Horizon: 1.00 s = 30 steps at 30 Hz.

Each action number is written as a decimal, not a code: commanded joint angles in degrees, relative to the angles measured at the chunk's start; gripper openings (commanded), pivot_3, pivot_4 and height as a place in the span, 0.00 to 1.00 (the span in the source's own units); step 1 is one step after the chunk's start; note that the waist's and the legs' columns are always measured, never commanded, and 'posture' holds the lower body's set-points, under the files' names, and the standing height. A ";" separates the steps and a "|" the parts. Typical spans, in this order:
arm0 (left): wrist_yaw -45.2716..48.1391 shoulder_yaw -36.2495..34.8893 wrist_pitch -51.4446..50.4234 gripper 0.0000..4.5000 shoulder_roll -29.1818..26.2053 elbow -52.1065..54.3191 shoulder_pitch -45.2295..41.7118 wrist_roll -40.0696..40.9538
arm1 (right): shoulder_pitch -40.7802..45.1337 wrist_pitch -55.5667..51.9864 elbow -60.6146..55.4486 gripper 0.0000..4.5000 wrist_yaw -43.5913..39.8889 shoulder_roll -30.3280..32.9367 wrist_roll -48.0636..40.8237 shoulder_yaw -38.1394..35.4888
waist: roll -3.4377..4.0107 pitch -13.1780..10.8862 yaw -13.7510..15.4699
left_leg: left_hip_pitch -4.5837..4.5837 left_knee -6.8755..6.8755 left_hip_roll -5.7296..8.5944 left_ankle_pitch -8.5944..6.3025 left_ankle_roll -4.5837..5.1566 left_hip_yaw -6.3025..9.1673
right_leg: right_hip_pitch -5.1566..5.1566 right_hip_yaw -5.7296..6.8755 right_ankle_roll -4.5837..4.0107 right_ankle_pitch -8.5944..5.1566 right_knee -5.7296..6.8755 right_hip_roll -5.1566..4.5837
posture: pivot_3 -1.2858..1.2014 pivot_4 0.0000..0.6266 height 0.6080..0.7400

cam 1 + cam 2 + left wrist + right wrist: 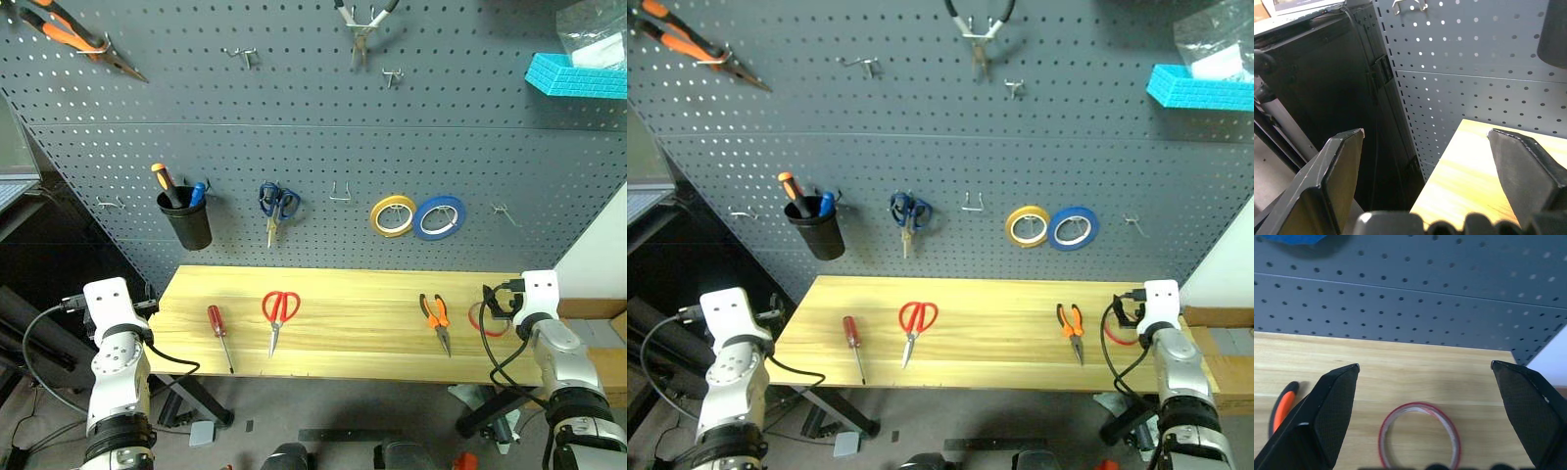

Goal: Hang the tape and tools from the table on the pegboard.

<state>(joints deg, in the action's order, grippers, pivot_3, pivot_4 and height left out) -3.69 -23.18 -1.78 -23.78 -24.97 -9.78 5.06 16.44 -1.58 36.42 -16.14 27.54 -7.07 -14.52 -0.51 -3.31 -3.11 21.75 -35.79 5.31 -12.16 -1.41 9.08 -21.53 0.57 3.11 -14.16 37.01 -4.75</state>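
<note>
1. Head views: the light yellowish wooden table is standing against the dark blue-grey pegboard. A red-handled screwdriver with a thin dark shaft is lying near the table's left end, red-handled scissors are lying just right of it, and small pliers with orange-and-black handles are lying toward the right end. A thin red tape ring is lying at the right end, partly hidden behind the right arm. On the pegboard, blue-handled scissors, a yellow tape roll, a blue tape roll and a black cup are hanging.

2. Left wrist view: the left gripper is hovering off the table's left corner, its fingers spread wide and grasping nothing.

3. Right wrist view: the right gripper is hovering over the red tape ring, fingers released wide to either side of it and clear of it, the pliers' orange handle lying beside.
</note>
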 commanded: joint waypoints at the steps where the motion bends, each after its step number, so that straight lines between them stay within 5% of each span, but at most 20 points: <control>1: 0.44 0.77 1.60 0.96 -1.66 1.74 -0.99 -1.30 | 0.56 1.02 -0.89 1.00 0.20 0.92 -0.62 -1.33 | 0.00 0.00 0.00 | 0.00 0.00 0.00 0.00 0.00 0.00 | 0.00 0.00 0.00 0.00 0.00 0.00 | 0.49 0.00 1.00; 18: 7.94 2.48 -2.29 0.96 -0.81 4.83 -1.64 1.89 | -3.90 -0.94 -2.97 1.00 -3.82 4.27 -1.17 -1.83 | 0.00 0.01 -0.10 | 0.02 0.00 0.00 0.00 0.00 0.01 | 0.02 0.02 0.00 -0.01 -0.02 0.00 | 0.48 0.00 1.00; 23: 16.09 11.72 -6.91 0.96 0.60 11.34 -0.76 0.80 | -13.34 -9.19 -17.79 1.00 -14.62 5.52 -4.90 1.31 | 0.15 0.05 -0.05 | 0.08 -0.02 0.03 -0.02 0.03 -0.01 | 0.02 0.02 0.05 -0.05 -0.04 -0.08 | 0.46 0.01 1.00; 30: 25.06 21.33 -10.61 0.96 0.38 19.20 -1.21 -0.10 | -15.40 -18.82 -31.73 1.00 -13.97 4.86 -5.70 3.15 | 0.31 -0.64 -2.10 | 0.06 -0.09 -0.04 -0.26 -0.28 -0.20 | 0.02 -0.02 -0.25 -0.23 0.03 -0.26 | 0.44 0.12 1.00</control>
<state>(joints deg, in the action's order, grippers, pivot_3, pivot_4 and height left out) 18.60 -3.21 -12.30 -22.08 -9.27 -9.71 5.25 -0.40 -18.67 8.20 -30.69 32.04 -12.61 -11.85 -0.20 -3.95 -5.20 21.80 -35.88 5.24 -12.42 -1.69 8.87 -21.51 0.56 2.86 -14.39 37.05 -5.01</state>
